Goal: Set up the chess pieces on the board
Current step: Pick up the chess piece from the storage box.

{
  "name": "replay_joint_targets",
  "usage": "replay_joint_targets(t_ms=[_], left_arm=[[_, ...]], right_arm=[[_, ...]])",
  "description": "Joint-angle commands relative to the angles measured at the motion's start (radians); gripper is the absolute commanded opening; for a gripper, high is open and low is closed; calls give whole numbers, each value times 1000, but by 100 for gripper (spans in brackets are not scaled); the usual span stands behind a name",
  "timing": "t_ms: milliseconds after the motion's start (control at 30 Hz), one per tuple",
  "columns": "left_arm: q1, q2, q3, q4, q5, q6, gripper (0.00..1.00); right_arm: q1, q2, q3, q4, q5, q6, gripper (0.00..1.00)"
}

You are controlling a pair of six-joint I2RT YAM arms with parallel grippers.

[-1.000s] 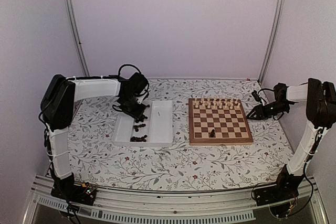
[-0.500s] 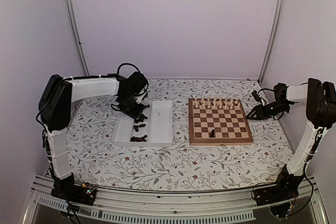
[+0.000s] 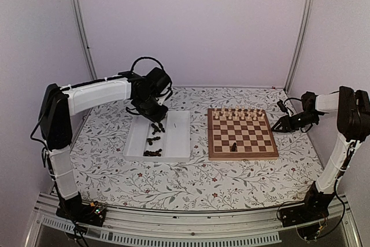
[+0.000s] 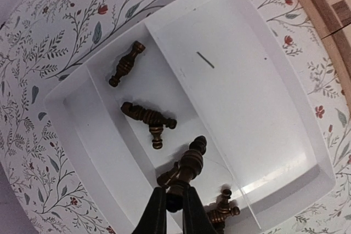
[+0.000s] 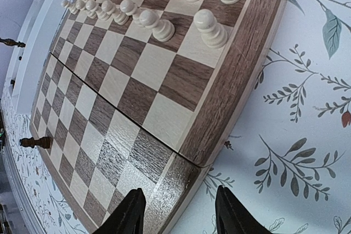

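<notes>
My left gripper (image 3: 156,115) is shut on the base of a dark chess piece (image 4: 193,161) and holds it above the white tray's middle compartment; its fingertips show in the left wrist view (image 4: 174,200). Several more dark pieces lie flat in that compartment (image 4: 147,117), (image 3: 152,153). One dark piece (image 3: 233,146) stands on the wooden board (image 3: 243,156) near its front edge; it also shows in the right wrist view (image 5: 36,142). My right gripper (image 3: 281,124) is open and empty, low beside the board's right edge (image 5: 241,64).
The white tray (image 3: 177,137) has three compartments; its right one (image 4: 247,91) holds no pieces. Pale wooden pieces (image 3: 237,114) fill the board's two far rows (image 5: 159,26). A floral cloth covers the table. Metal posts stand at the back.
My left gripper has risen out of the tray and shifted right and back, with the dark piece in it. The right arm has not moved.
</notes>
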Motion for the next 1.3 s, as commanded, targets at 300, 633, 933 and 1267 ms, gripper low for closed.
replay_joint_targets(t_ms=[300, 633, 933, 1267], left_arm=[[-133, 109, 299, -55, 108, 4, 8], [-134, 63, 258, 160, 343, -34, 7], [-134, -17, 51, 553, 451, -181, 7], [-127, -77, -110, 814, 518, -319, 7]], right_arm=[[-2, -8, 36, -49, -119, -38, 47], [114, -159, 78, -15, -407, 83, 52], [286, -118, 92, 190, -564, 342, 54], [414, 2, 119, 283, -570, 570, 56]])
